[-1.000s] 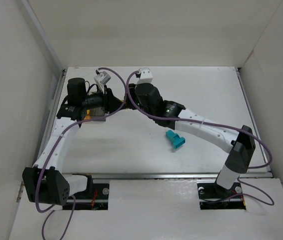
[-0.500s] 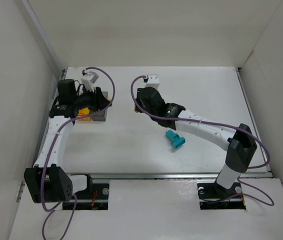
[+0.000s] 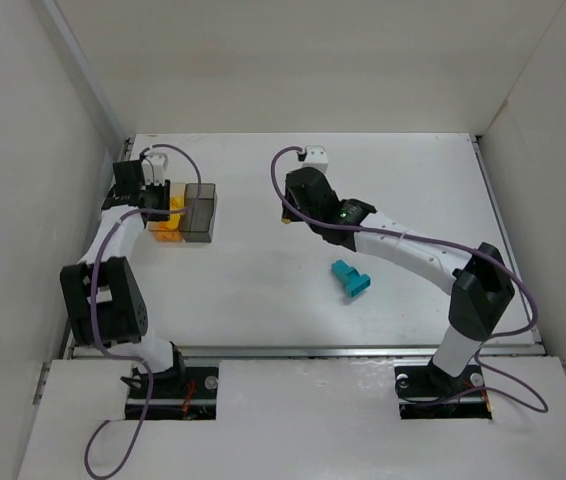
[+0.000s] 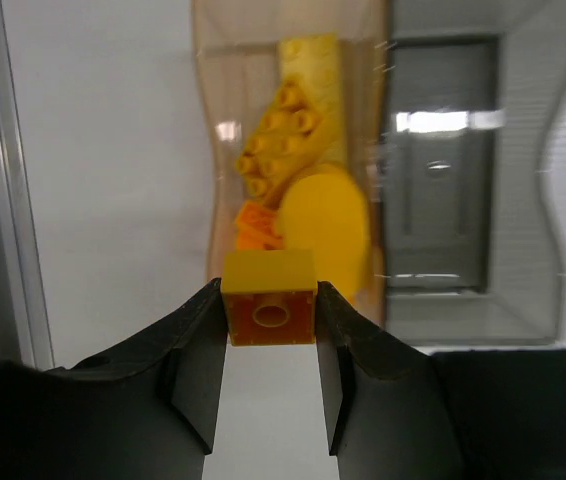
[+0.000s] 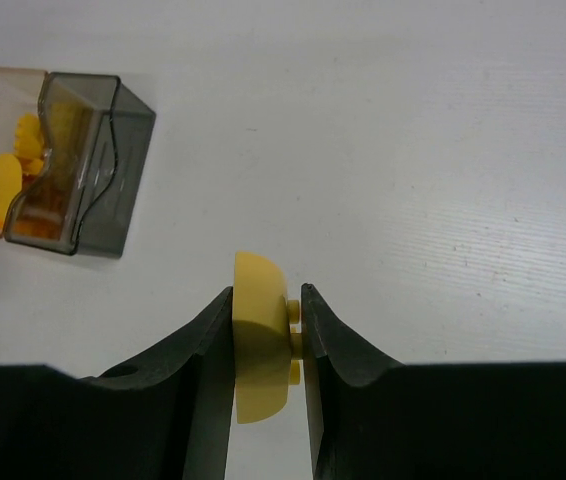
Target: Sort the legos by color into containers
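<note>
Left fingers (image 4: 195, 350) pinch a square yellow brick (image 4: 269, 300) and right fingers (image 5: 208, 350) pinch a pale yellow rounded piece (image 5: 261, 345) as a colour sort appears to near its end. On the white table (image 3: 413, 190), seen from above, the two joined containers sit at ten o'clock by the left wall. The smoky grey box (image 4: 443, 150) touches the amber box (image 4: 225, 100) on its three o'clock side. A teal block (image 3: 351, 280), the biggest lego in sight, lies alone at four o'clock from the table's centre, well apart from both boxes but close to the right arm. The left arm's brick hangs at the amber box's near wall in the wrist view; whether it is over the rim cannot be told. The right arm holds its piece near the table's centre, with the boxes well apart at ten o'clock from it. Inside the amber box lie studded yellow pieces (image 4: 288, 125), a smooth yellow disc (image 4: 325, 215) and a small orange bit (image 4: 255, 225). The grey box looks empty. On this showing the warm colours are mostly in. The two held pieces and the teal block look like all that is left, the block likely bound for the grey box.
</note>
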Controlling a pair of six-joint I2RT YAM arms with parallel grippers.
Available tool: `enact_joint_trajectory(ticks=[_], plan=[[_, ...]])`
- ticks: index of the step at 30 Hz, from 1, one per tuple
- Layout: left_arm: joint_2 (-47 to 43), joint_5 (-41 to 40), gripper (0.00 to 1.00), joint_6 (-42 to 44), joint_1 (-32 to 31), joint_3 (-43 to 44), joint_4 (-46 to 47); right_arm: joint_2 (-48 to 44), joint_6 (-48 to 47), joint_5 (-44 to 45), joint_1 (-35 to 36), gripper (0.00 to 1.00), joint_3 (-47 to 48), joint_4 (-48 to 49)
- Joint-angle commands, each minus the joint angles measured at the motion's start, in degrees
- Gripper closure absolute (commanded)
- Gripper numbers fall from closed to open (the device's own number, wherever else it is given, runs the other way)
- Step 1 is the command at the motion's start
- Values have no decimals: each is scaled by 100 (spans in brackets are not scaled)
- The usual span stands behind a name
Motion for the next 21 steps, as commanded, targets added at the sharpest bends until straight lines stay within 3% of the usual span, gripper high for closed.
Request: enact_joint_trajectory(ticks=[1,2,3,8,11,16,21], plan=[[330,-783,92,367,218,274,343,175,-412,-531,36,100,389,458],[383,-713,86,367,219,274,343,333,-544,-604,36,100,634,459],[435,-460,74,428,219,274,396,395,-545,-604,88,100,740,459],[436,-36,39,429,219,169,379,510,-598,-885,88,100,961,459],[261,166,29,586,219,91,308,563,-650,-1087,88,100,1014,459],[-398,824,24,1034,219,-34,178,511,-764,-1272,88,100,1066,459],[-1223,2652,27,2369,-220,151,-885,396,-476,-1500,88,100,1374,511]])
